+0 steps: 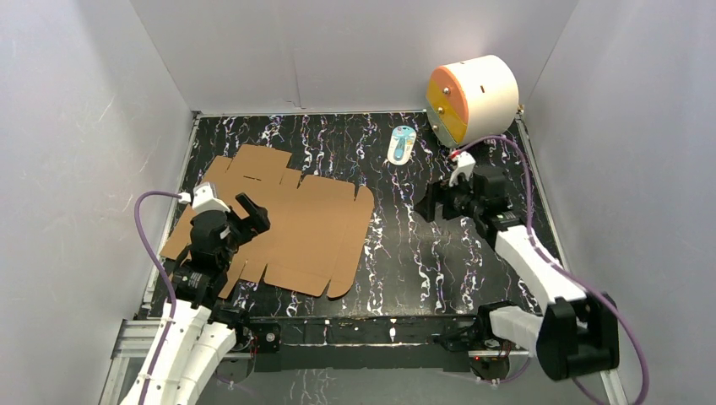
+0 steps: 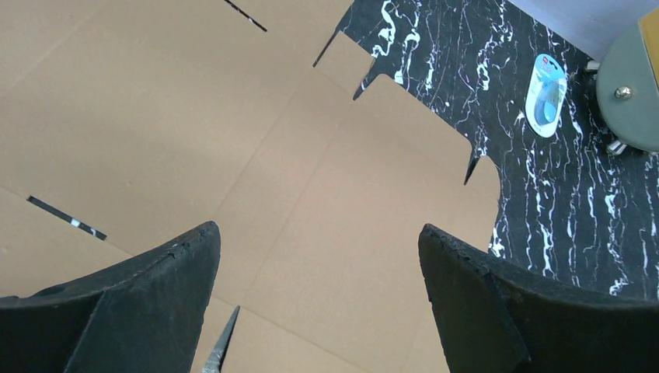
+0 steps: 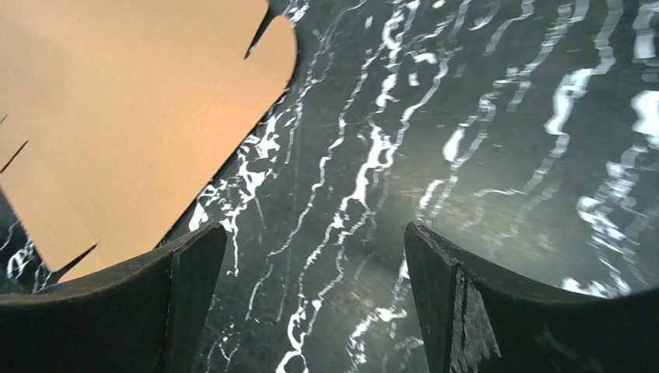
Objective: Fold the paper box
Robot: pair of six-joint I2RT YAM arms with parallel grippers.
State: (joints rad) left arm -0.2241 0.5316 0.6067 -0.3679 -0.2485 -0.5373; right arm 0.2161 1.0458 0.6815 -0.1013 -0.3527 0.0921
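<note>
While paper box [image 1: 308, 228] lies flat under left tool [image 1: 249, 213], right tool [image 1: 432, 202] off it, both gaping

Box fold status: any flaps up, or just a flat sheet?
Done: nothing that shows. The paper box lies flat on the table as an unfolded die-cut sheet, with no flap raised. In hand: nothing is held. The left hand is open above the sheet, and the right hand is open over the table beside the sheet's rounded edge. Left: every fold, flaps and tabs alike.
</note>
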